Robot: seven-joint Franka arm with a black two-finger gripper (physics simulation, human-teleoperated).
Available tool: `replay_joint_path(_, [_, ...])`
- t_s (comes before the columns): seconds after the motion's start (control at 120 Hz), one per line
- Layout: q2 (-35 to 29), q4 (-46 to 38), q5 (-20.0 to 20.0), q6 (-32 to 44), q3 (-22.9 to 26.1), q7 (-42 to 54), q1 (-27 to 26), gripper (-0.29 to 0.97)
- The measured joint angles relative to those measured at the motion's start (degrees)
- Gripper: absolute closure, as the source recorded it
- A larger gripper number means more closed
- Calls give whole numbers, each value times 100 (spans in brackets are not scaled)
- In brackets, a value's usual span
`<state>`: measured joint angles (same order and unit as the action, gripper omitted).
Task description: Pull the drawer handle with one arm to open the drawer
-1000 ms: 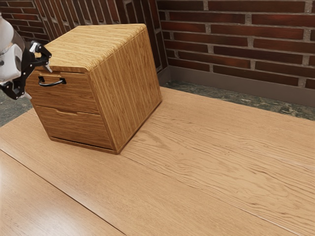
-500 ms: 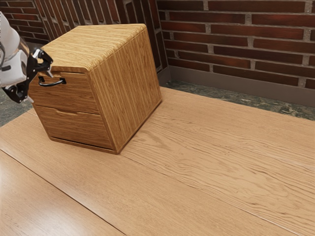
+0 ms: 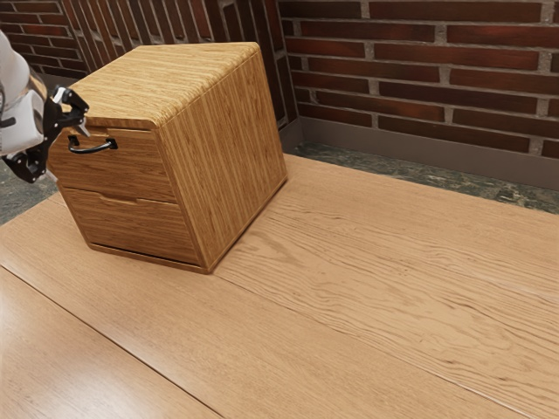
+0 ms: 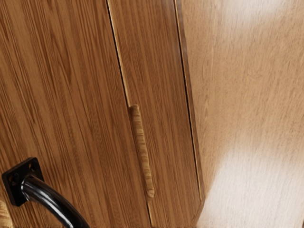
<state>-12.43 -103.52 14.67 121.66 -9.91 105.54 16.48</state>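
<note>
The black drawer handle (image 3: 92,146) sits on the front of the upper drawer (image 3: 113,166), near its top edge, at the exterior view's left. In the wrist view the handle (image 4: 50,202) is a curved black bar that goes out from a square black mount (image 4: 21,180) on the wood. The gripper (image 3: 77,118) is just above the end of the handle that is nearer to the arm, close to the front top edge of the cabinet (image 3: 218,131). If it is open or closed, I cannot tell. Below is the lower drawer (image 3: 131,227), the second of the 2, with a wooden pull (image 3: 118,201) at its top edge. The cabinet stands on a wooden table (image 3: 367,297), and a brick wall (image 3: 419,61) is behind.
</note>
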Motion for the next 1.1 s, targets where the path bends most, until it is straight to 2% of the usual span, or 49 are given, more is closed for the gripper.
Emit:
replay_joint_path(0.533, [41,-285,-143,540,-156,6,62,0])
replay_joint_path(1.1, [364,-284,-379,1033,-414,9,65,0])
